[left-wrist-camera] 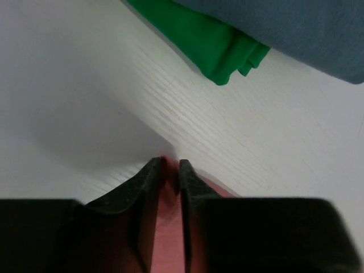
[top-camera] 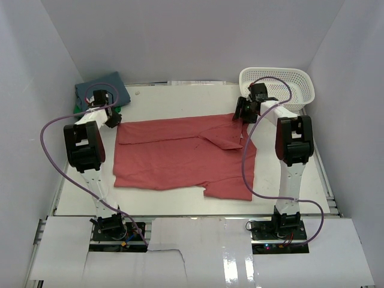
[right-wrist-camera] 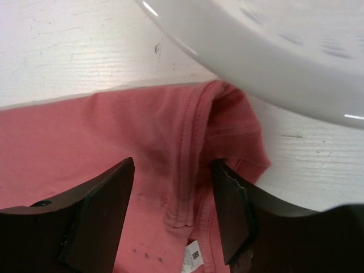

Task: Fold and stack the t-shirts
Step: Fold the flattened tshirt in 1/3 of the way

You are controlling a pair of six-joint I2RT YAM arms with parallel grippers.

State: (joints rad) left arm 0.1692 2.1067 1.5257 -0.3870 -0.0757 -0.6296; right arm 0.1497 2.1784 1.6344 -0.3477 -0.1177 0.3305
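Note:
The coral-red t-shirt [top-camera: 180,157] lies spread across the middle of the table, one short sleeve sticking out at the near right. My left gripper [top-camera: 111,117] hangs at its far left corner. In the left wrist view that gripper [left-wrist-camera: 169,165] has its jaws only slightly parted, with red cloth [left-wrist-camera: 165,227] in the narrow gap. My right gripper [top-camera: 243,111] is over the shirt's far right corner. From the right wrist its jaws [right-wrist-camera: 173,166] stand wide open either side of the collar seam, above the white neck label [right-wrist-camera: 193,257]. A slate-blue t-shirt [left-wrist-camera: 296,28] lies folded on a green one [left-wrist-camera: 210,40] at the far left.
A white plastic mesh basket [top-camera: 282,87] stands at the far right corner; its rim [right-wrist-camera: 273,62] is close beyond the right gripper. White walls enclose the table on the left, right and back. The blue and green stack [top-camera: 103,89] sits just behind the left gripper.

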